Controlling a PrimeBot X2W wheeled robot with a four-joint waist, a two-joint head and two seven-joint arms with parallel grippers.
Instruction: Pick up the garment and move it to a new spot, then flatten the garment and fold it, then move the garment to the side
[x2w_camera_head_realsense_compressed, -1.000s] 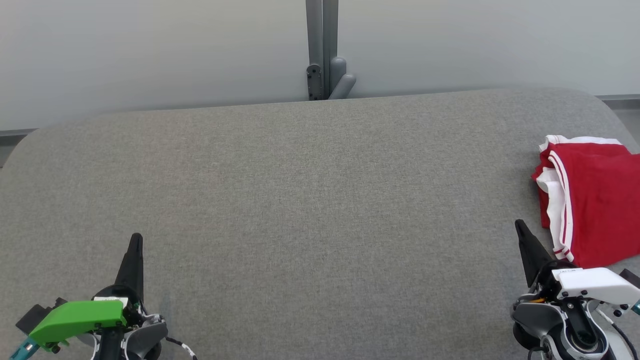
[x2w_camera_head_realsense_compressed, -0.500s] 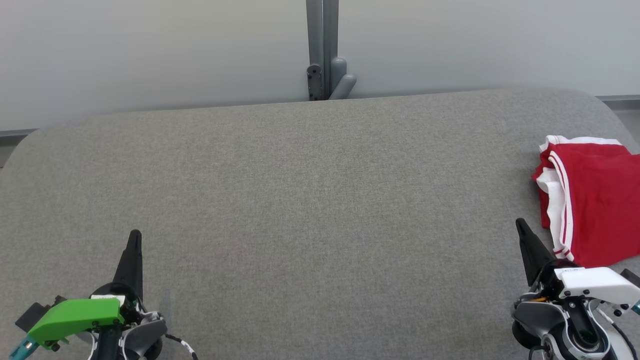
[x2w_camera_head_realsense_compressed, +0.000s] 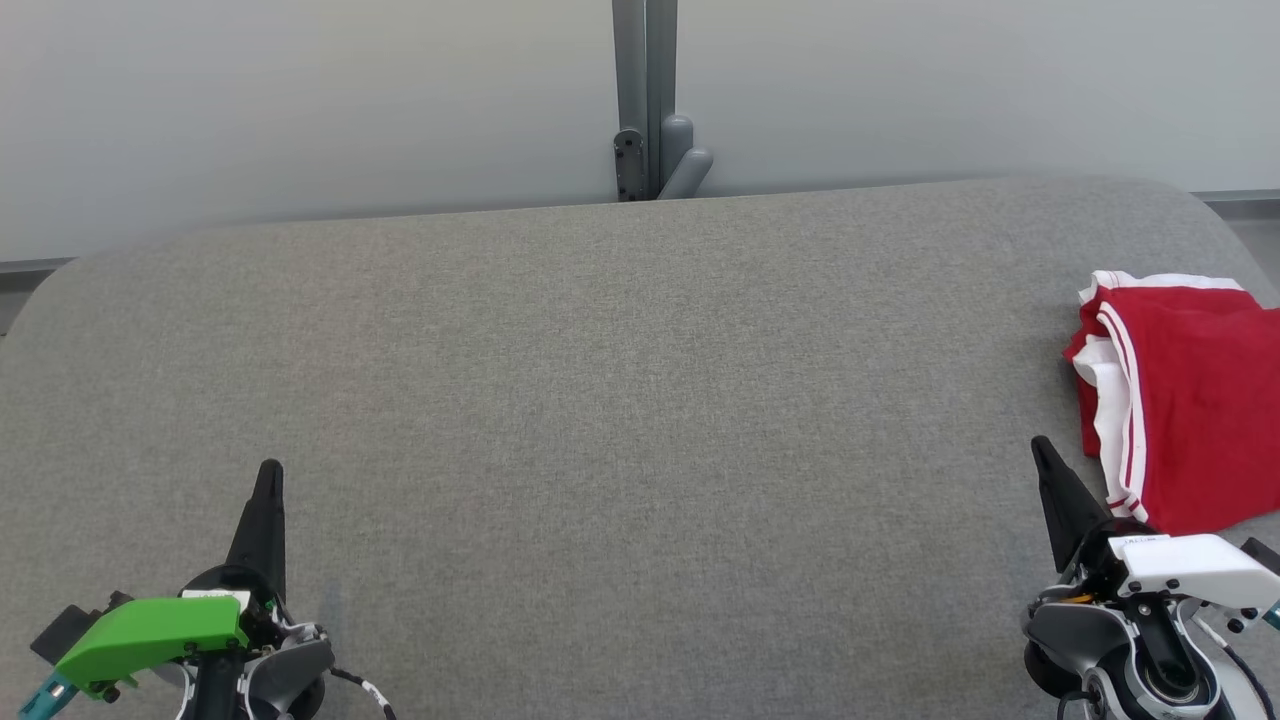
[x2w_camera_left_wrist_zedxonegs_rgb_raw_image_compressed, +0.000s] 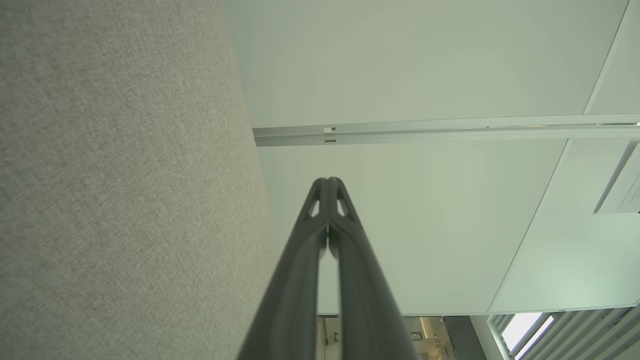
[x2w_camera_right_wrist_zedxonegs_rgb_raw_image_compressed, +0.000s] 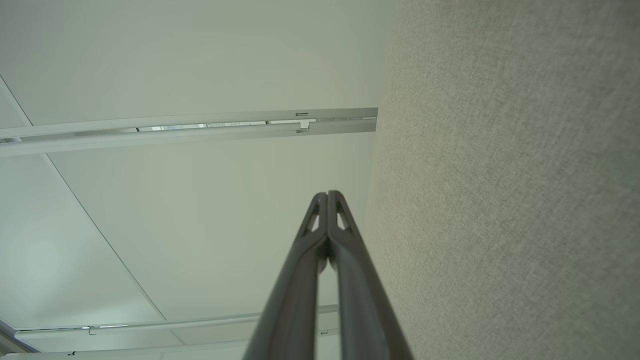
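The garment (x2w_camera_head_realsense_compressed: 1190, 400), red with white stripes and trim, lies folded at the right edge of the grey fabric table (x2w_camera_head_realsense_compressed: 620, 400), partly cut off by the head view's border. My right gripper (x2w_camera_head_realsense_compressed: 1042, 452) stands shut just to the left of the garment's near corner, apart from it. At the lower left my left gripper (x2w_camera_head_realsense_compressed: 270, 472) is shut too, holding nothing. In the left wrist view the left gripper (x2w_camera_left_wrist_zedxonegs_rgb_raw_image_compressed: 328, 181) has its tips pressed together beside the table surface (x2w_camera_left_wrist_zedxonegs_rgb_raw_image_compressed: 125, 200). The right gripper (x2w_camera_right_wrist_zedxonegs_rgb_raw_image_compressed: 327, 195) looks the same in the right wrist view.
A pale wall (x2w_camera_head_realsense_compressed: 300, 100) runs behind the table's far edge, with a grey post and bracket (x2w_camera_head_realsense_compressed: 650, 140) at its middle. The table has rounded far corners.
The left gripper has crept slightly up the view. The garment and the right gripper have stayed put.
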